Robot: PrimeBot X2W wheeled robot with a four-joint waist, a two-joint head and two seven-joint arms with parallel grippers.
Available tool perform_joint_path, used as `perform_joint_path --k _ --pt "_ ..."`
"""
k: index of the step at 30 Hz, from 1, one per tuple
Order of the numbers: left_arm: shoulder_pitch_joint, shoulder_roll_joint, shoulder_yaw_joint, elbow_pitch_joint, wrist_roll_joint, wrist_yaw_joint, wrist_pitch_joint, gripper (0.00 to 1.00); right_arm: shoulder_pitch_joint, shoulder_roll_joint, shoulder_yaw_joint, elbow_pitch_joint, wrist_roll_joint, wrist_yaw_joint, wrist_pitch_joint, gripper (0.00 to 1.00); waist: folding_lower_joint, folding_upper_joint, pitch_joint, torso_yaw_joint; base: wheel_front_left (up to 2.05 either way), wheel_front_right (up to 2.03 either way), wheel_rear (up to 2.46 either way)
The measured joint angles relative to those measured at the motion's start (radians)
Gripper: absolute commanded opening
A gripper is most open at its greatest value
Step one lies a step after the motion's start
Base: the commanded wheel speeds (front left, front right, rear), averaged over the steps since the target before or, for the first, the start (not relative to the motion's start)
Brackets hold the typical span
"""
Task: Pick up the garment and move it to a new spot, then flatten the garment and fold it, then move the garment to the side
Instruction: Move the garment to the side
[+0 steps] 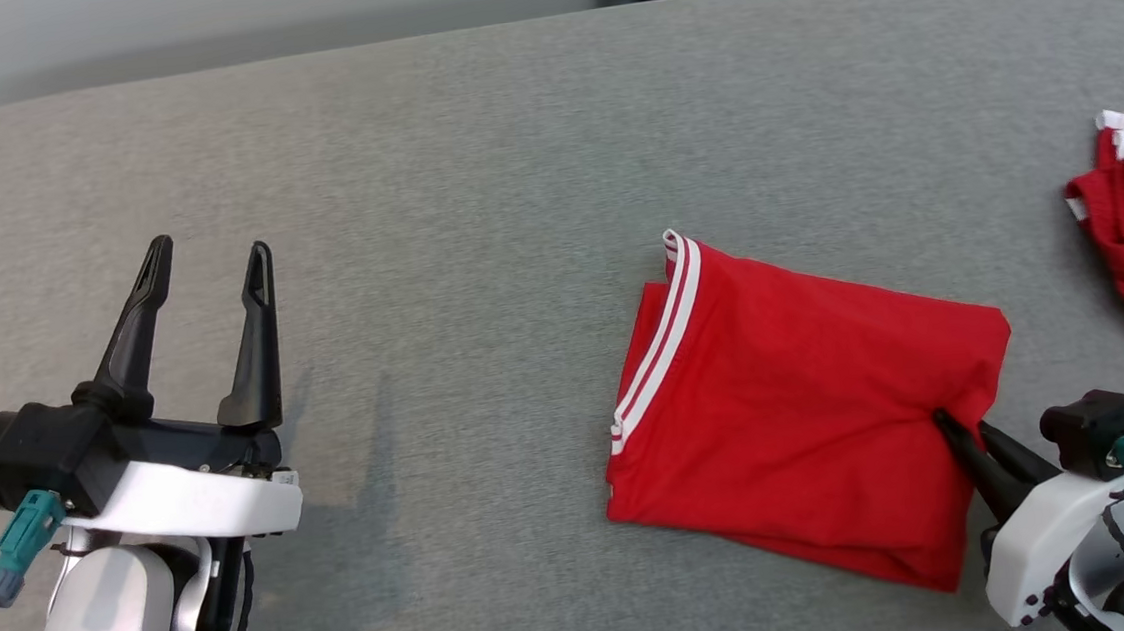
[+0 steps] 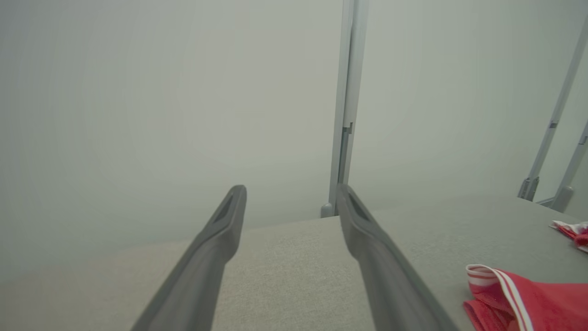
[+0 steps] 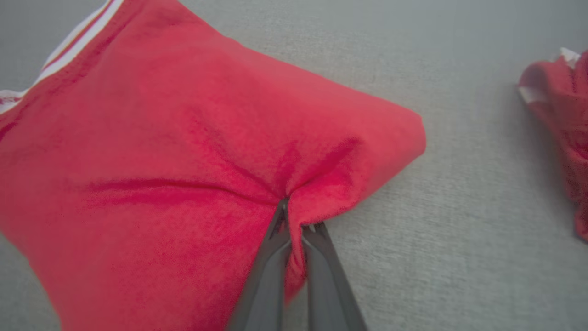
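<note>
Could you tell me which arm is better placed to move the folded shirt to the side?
The right. The right gripper is shut on the right edge of the folded shirt, bunching the cloth there. The left gripper hangs open above bare table, well apart from the shirt.

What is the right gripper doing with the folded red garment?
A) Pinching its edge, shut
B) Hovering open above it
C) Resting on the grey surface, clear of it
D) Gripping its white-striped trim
A: the right gripper is shut on a puckered fold at the edge of the garment.
</note>
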Motion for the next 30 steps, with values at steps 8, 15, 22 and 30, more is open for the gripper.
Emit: perform_joint_path --k 8,15,22,30 --pt "-0.009 0.022 -0.010 -0.063 0.007 0.007 0.044 1.00 -0.057 -0.073 -0.009 -0.104 -0.039 0.000 0.004 0.00 0.0000 0.0000 0.029 -0.137 0.00 0.00 0.00" --pt "-0.031 0.055 -0.004 -0.115 0.014 0.012 0.082 1.00 -0.224 -0.146 -0.003 -0.114 -0.029 0.000 -0.039 0.00 0.0000 0.0000 0.092 -0.216 0.00 0.00 0.00" --pt "-0.089 0.091 -0.016 -0.163 0.035 0.003 0.131 1.00 -0.369 -0.251 -0.060 -0.025 0.001 0.000 -0.077 0.00 0.0000 0.0000 0.181 -0.275 0.00 0.00 0.00" --pt "-0.131 0.117 -0.027 -0.205 0.048 -0.002 0.174 1.00 -0.532 -0.263 -0.083 0.184 0.030 0.000 -0.141 0.00 0.0000 0.0000 0.264 -0.309 0.00 0.00 0.00"
